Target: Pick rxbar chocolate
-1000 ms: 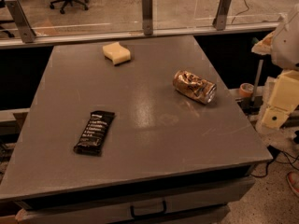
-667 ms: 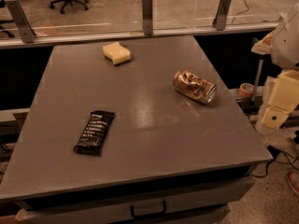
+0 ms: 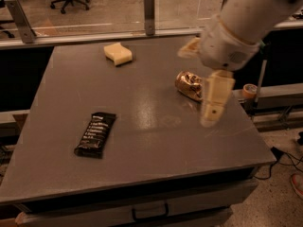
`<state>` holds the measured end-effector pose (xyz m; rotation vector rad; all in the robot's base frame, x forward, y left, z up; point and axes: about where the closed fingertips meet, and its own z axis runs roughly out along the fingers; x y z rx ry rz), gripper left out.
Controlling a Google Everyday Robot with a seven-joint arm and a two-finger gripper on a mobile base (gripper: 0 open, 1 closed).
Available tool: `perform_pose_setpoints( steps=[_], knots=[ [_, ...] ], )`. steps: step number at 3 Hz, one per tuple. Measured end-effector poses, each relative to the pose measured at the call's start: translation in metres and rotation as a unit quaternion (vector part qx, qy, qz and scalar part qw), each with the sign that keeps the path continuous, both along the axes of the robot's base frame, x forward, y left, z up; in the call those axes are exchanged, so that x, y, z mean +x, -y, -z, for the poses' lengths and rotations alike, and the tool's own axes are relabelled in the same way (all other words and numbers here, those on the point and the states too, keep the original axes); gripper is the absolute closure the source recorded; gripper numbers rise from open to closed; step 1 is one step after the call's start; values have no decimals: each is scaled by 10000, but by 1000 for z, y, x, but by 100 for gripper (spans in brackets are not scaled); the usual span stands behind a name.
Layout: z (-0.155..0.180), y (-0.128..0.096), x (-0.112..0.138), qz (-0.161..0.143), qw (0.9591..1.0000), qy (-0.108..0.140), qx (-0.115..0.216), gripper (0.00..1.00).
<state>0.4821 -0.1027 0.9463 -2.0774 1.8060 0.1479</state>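
The rxbar chocolate [image 3: 94, 134] is a flat black bar with white lettering. It lies on the grey table [image 3: 156, 145] at the front left. My gripper [image 3: 196, 87] hangs over the right half of the table, well to the right of the bar and above the surface. It is open and empty: one cream finger [image 3: 214, 100] points down and the other [image 3: 189, 48] sticks out to the left. The white arm comes in from the top right.
A dented gold-brown can [image 3: 188, 84] lies on its side just behind the lower finger. A pale yellow sponge [image 3: 118, 53] sits at the back of the table. A glass barrier with posts [image 3: 149, 6] runs behind it. A tape roll [image 3: 249, 90] is on the right ledge.
The arm has swung in from beside the table's right edge to over its right half, in front of the can. The view has not shifted. The bar, can and sponge have not moved.
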Motion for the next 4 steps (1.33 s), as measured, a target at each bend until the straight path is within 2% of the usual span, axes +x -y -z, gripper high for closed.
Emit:
perform_pose_setpoints(
  steps=[1, 2, 3, 4],
  knots=[
    [5, -88, 6, -1377, 9894, 79, 458, 0],
    [5, -87, 6, -1368, 9895, 79, 457, 0],
    [11, -90, 13, -1526, 9859, 54, 677, 0],
    [47, -133, 32, -1807, 9759, -151, 1218, 0]
  ],
)
